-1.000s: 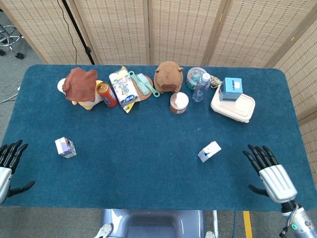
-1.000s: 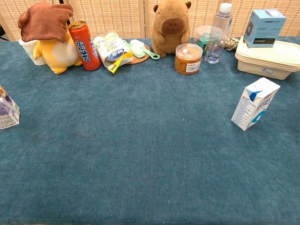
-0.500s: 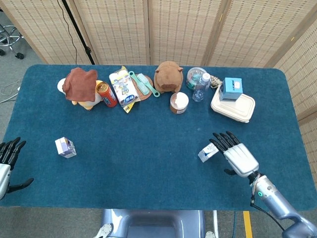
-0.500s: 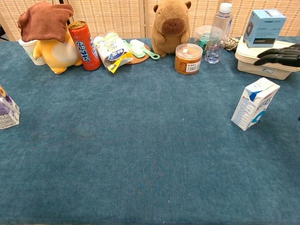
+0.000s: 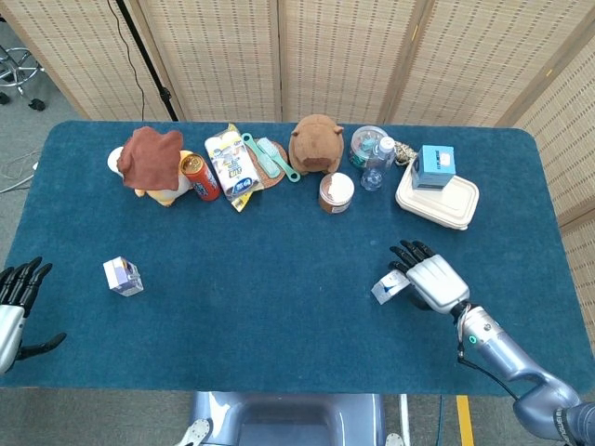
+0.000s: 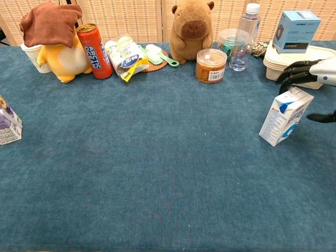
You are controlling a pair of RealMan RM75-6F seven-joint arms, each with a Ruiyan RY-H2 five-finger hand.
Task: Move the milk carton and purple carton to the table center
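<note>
While white-and-blue milk carton [image 5: 393,285] stands upright on blue felt counter [image 5: 279,242], right of centre, right hand [image 5: 429,282] hovers just beside and above its top, fingers [image 6: 294,70] spread and curving over it, contact not clear. Small purple-and-white carton [image 5: 123,276] upright near left edge. Left hand [image 5: 13,302] at near-left counter edge, spread, holding nothing, well apart from purple carton.

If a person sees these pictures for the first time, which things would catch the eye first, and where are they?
Probably the right hand, its dark fingers spread just above the upright milk carton on the right side of the blue table. Next, the crowded row along the far edge, with the brown capybara plush in its middle. The purple carton sits alone near the left edge, and the left hand waits open at the corner.
</note>
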